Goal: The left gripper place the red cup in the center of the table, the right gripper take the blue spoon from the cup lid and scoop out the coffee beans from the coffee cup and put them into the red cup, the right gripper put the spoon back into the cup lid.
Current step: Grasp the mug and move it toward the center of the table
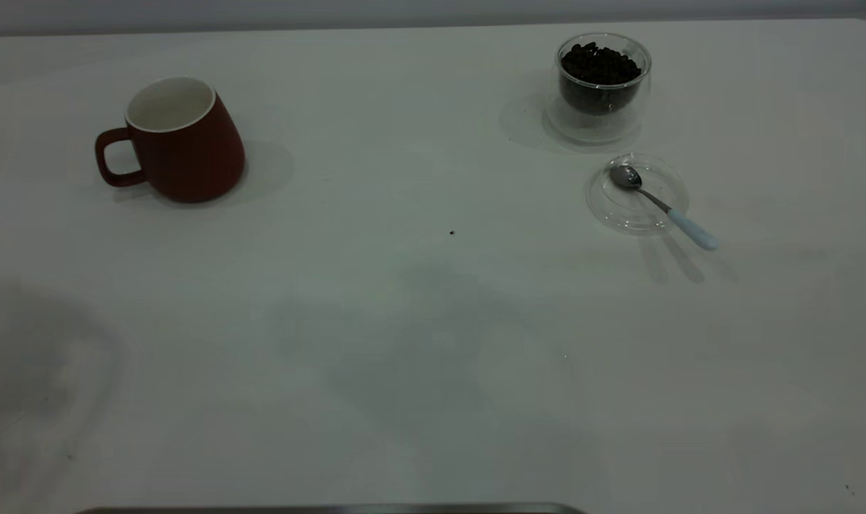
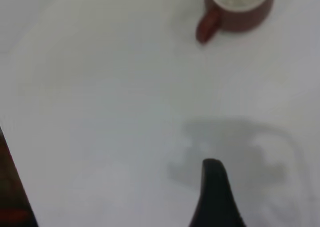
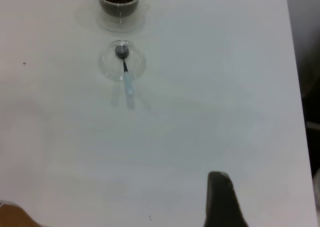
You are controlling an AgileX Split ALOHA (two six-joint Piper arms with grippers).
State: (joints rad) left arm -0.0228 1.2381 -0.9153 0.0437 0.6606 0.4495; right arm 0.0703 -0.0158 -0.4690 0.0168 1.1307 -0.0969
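My left tool [image 2: 212, 187] shows only as one dark tip at the bottom of its wrist view, hanging over bare counter [image 1: 418, 343]; I cannot tell whether it is apart or together. My right tool [image 3: 220, 197] is the same story, at the bottom right of its view.

The mug [image 1: 183, 143] stands upright in the upper left of the exterior frame, handle pointing left, well short of centre. If I come in off-line I may clip that handle and tip or spin it.

In the upper right, the spoon [image 1: 661, 203] lies with its bowl in the lid [image 1: 618, 210] and its handle over the rim; a poor pinch could flip the lid. The glass cup [image 1: 600, 114] of beans [image 1: 600, 64] sits just beyond, easily knocked.
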